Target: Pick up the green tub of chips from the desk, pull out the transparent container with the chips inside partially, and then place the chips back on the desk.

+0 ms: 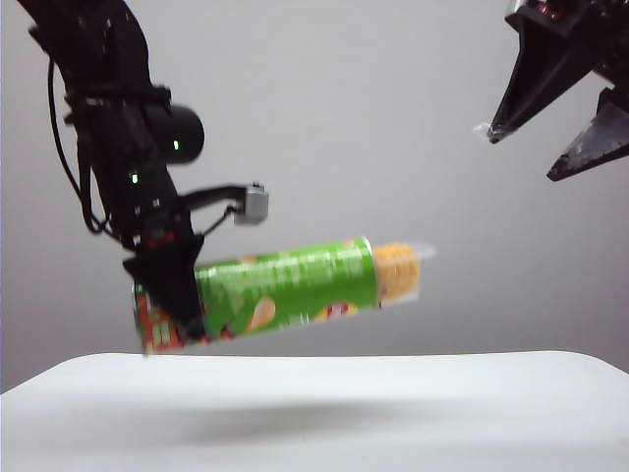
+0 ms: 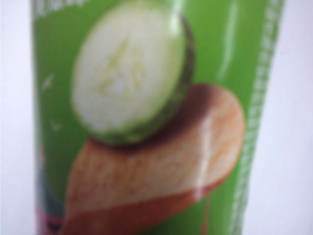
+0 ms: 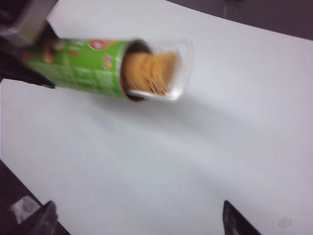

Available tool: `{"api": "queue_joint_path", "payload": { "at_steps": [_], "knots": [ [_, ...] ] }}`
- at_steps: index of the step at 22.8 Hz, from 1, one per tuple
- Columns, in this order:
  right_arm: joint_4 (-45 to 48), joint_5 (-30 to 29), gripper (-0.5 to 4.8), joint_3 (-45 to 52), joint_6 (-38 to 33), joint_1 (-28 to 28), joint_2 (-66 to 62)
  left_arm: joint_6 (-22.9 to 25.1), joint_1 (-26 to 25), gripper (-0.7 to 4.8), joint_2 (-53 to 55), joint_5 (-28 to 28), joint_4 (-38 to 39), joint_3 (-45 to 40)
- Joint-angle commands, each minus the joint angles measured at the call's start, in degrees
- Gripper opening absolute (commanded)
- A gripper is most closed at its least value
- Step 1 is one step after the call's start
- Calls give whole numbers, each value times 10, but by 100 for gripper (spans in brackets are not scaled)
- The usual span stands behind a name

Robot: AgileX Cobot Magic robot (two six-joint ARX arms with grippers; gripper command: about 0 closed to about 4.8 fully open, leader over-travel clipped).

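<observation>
- The left gripper [image 1: 172, 295] is clamping the chip can [image 1: 285, 290] near one end, holding it in the air above the desk [image 1: 314, 413], clear of the surface.
- The can is stretching away from that gripper, nearly level.
- The clear tray [image 1: 408, 270] is sticking partly out of the can's far end, with the chips [image 1: 395, 270] sitting inside it.
- The right gripper [image 1: 550, 123] is hanging spread wide, well apart from the tray, higher up.

A plain grey wall [image 1: 393, 118] fills the background. Soft, even light leaves a faint shadow [image 1: 285, 418] on the white surface below; dark floor [image 3: 274, 14] shows past its far edge.
</observation>
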State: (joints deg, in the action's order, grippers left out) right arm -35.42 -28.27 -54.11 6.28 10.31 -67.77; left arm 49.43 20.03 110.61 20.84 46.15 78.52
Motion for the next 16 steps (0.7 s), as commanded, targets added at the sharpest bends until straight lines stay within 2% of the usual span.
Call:
{"api": "queue_joint_path", "payload": {
  "at_steps": [1, 9, 13, 16],
  "knots": [
    [-14, -3, 431, -3, 27, 0, 4, 5, 0, 210, 21, 10, -4, 0],
    [2, -3, 431, -3, 35, 0, 1, 13, 0, 211, 117, 3, -19, 0],
    [1, -3, 431, -2, 45, 0, 1, 11, 3, 222, 129, -5, -19, -4],
    [9, -2, 431, 3, 45, 0, 1, 6, 4, 429, 129, -4, -21, -3]
  ]
}}
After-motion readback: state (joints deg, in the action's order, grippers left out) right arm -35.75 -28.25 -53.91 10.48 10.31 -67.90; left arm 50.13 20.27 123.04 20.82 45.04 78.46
